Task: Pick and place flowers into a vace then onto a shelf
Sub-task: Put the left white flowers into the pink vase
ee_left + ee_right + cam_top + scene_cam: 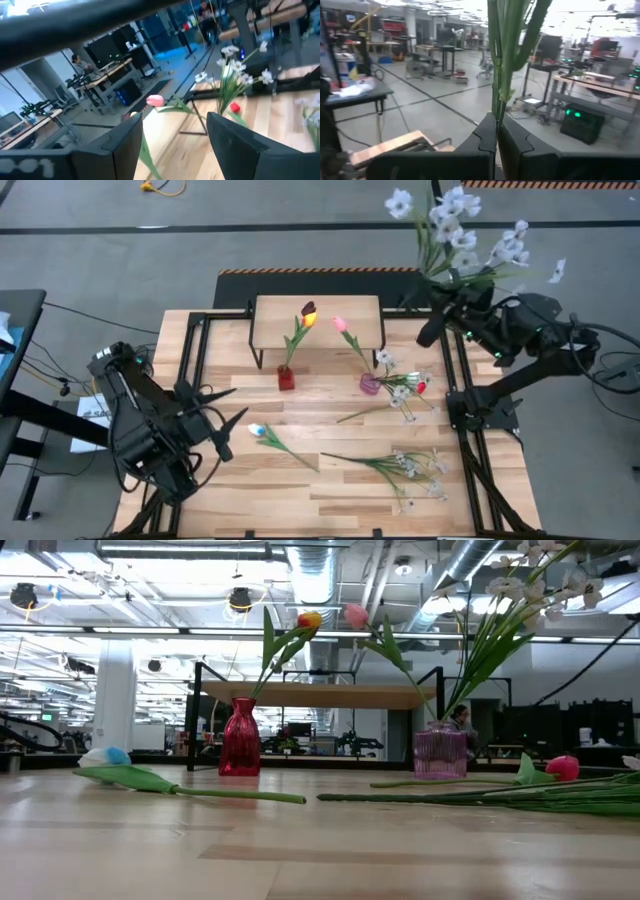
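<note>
Flowers held: we see the white-blossom spray lifted near the table's right far corner, stems pinched in the right gripper; its jaws are closed on the green stems.
Flowers in vases: orange tulip in the red vase, pink tulip in the pink vase, both just in front of the shelf.
Flowers loose: white tulip and more sprays lying flat on the table.
Left gripper: left gripper hovers at the left side, jaws apart, nothing between them.
Handling: we judge the spray light, stems bendy and thin, top-heavy so it will sway.
Where to grip: low on the bundled stems, never the blossoms.
</note>
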`<state>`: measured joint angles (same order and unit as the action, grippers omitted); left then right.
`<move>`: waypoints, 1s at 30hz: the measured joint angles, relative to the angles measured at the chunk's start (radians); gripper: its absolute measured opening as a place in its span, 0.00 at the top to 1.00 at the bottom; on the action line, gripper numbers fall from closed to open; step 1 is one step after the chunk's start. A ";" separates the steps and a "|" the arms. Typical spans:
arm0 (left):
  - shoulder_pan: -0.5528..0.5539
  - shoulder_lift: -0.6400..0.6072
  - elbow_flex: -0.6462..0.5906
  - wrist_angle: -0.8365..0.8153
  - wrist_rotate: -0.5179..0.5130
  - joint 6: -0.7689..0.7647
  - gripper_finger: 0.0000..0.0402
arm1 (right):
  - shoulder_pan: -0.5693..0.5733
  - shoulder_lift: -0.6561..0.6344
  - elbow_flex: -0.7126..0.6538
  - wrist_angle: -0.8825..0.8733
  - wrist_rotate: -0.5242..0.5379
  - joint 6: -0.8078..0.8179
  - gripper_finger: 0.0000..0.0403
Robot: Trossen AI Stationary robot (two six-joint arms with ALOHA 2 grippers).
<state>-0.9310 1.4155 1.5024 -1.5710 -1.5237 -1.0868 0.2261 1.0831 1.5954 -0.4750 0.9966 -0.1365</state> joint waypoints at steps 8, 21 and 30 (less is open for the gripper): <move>-0.040 -0.003 -0.081 0.000 0.002 -0.150 0.47 | -0.225 -0.237 -0.229 0.012 -0.289 -0.018 1.00; -0.053 -0.003 -0.083 0.018 0.036 -0.213 0.47 | -0.765 -0.386 -0.589 0.142 -0.910 0.075 1.00; -0.054 -0.003 -0.083 0.036 0.105 -0.211 0.47 | -0.959 -0.307 -0.685 0.197 -1.344 0.025 1.00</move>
<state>-0.9847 1.4120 1.4193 -1.5345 -1.4187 -1.2981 -0.7325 0.7766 0.9100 -0.2783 -0.3471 -0.1119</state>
